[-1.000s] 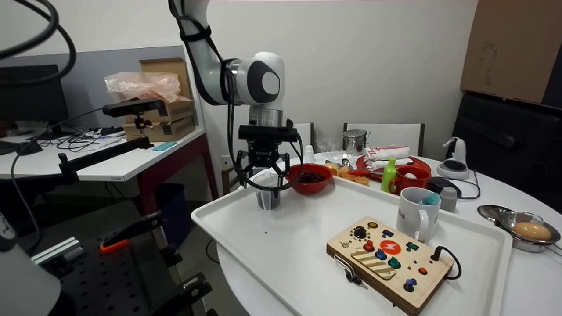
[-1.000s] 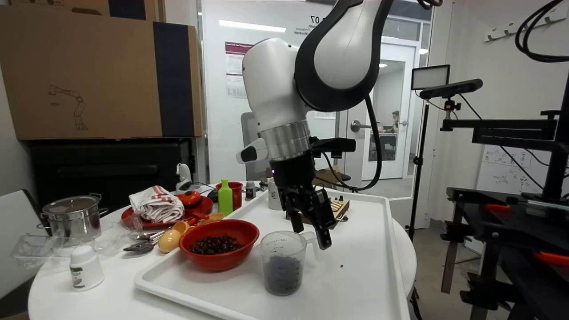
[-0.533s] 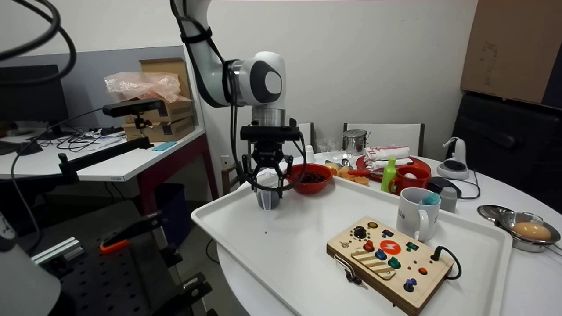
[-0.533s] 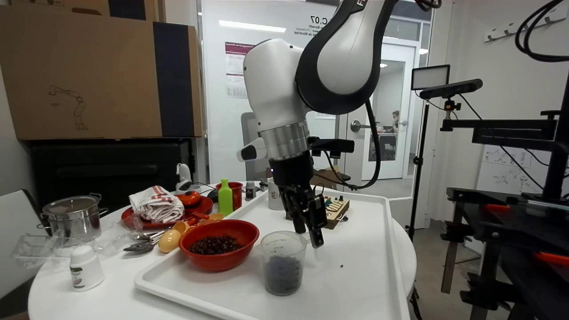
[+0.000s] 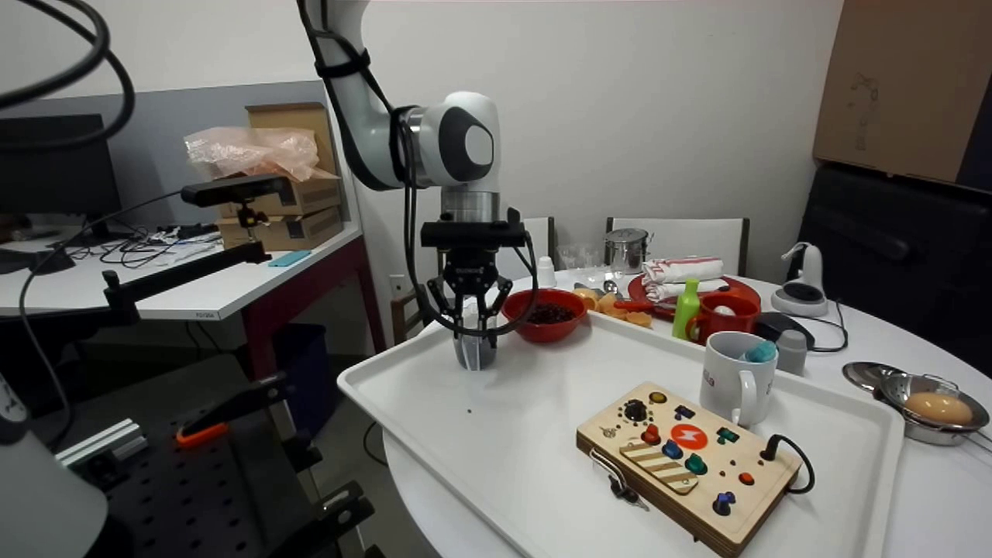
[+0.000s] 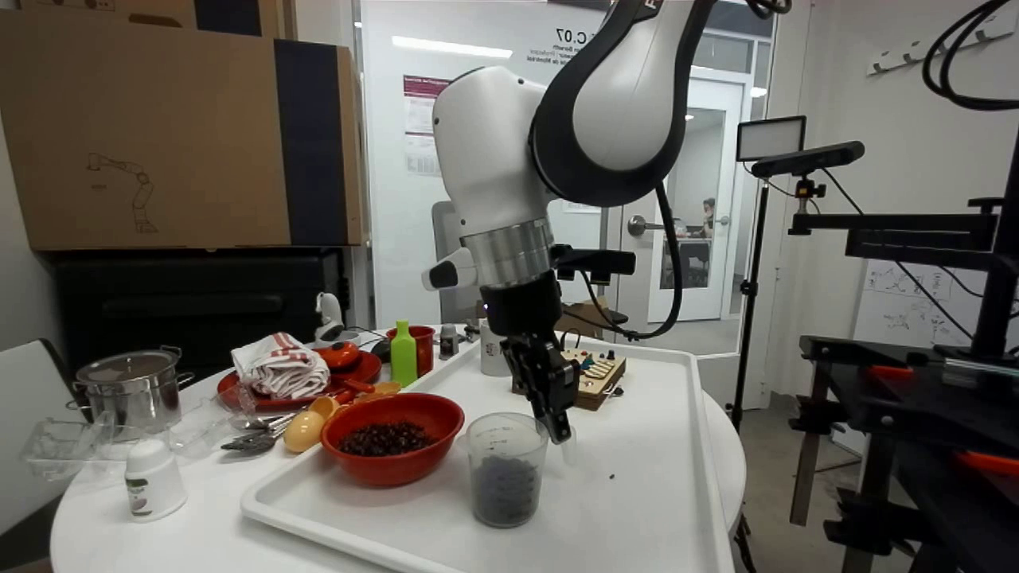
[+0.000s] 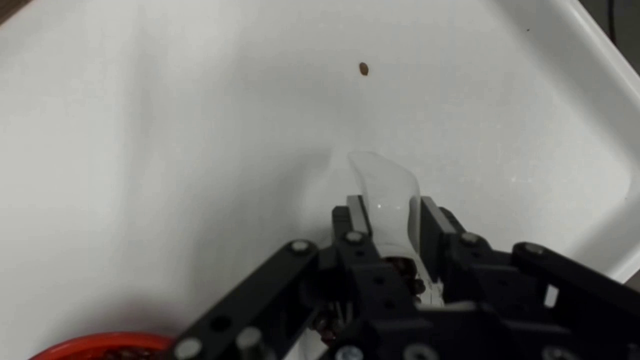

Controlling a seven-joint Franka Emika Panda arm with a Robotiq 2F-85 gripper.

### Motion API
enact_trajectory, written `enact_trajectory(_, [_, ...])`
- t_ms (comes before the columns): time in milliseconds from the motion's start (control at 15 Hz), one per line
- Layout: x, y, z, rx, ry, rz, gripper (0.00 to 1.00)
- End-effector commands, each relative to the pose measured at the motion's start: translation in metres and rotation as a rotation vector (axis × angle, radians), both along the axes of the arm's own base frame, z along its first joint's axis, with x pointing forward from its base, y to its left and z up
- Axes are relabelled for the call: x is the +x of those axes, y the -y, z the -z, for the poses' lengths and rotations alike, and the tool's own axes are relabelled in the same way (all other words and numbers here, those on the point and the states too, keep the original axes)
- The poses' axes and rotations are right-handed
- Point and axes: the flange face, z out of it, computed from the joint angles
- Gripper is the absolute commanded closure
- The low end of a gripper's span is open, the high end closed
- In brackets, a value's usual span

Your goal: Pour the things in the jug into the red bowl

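in an exterior view, well left of the jaws of the gripper [image 6: 557,430], a lidded metal pot [image 6: 134,402] stands on the table [image 6: 215,477], with a white bottle [image 6: 154,485] nearer the camera. next comes a folded towel [image 6: 280,362] on a red plate [image 6: 368,370], left of the jaws and farther back. nearer the jaws, on the same side, sits the red bowl [image 6: 390,473] with small dark pieces [image 6: 386,438] in it; a green bottle [image 6: 404,354] stands behind it. just left of the jaws and lower, the jug [image 6: 507,461] stands upright on the white tray [image 6: 653,493], just beside the red bowl, holding more small dark pieces [image 6: 505,497] up to about its middle. the jaws are only a narrow gap apart, and in the wrist view the jug's clear handle [image 7: 392,192] fills that gap, a pad [image 7: 359,215] against each side, so they have hold of the jug by its handle. behind the jaws and to their right, a wooden box [image 6: 603,380] with knobs sits on the white tray. farther right and lower than the jaws, a small dark speck [image 6: 612,477] lies on the white tray. well right of the jaws and higher, a black bar-shaped device [image 6: 808,159] shows.
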Motion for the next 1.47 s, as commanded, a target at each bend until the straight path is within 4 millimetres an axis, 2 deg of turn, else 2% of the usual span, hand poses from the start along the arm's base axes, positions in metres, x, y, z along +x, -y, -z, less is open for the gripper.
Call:
enact_trajectory(0, [0.003,-0.001,0.002,-0.007,0.002,-0.006,0.85])
enact_trajectory(333, [0.008,0.018,-0.042,-0.015,-0.016,-0.092,0.85])
enact_trajectory(533, [0.018,0.030,-0.075,-0.044,-0.009,-0.147,0.85])
enact_trajectory(733, [0.033,0.032,-0.104,-0.150,0.020,-0.168,0.85])
enact_trajectory(867, [0.041,0.025,-0.114,-0.217,0.033,-0.203,0.85])
enact_trajectory(1000, [0.048,0.008,-0.117,-0.270,0.044,-0.237,0.85])
enact_trajectory(1400, [0.073,-0.056,-0.092,-0.327,0.072,-0.233,0.85])
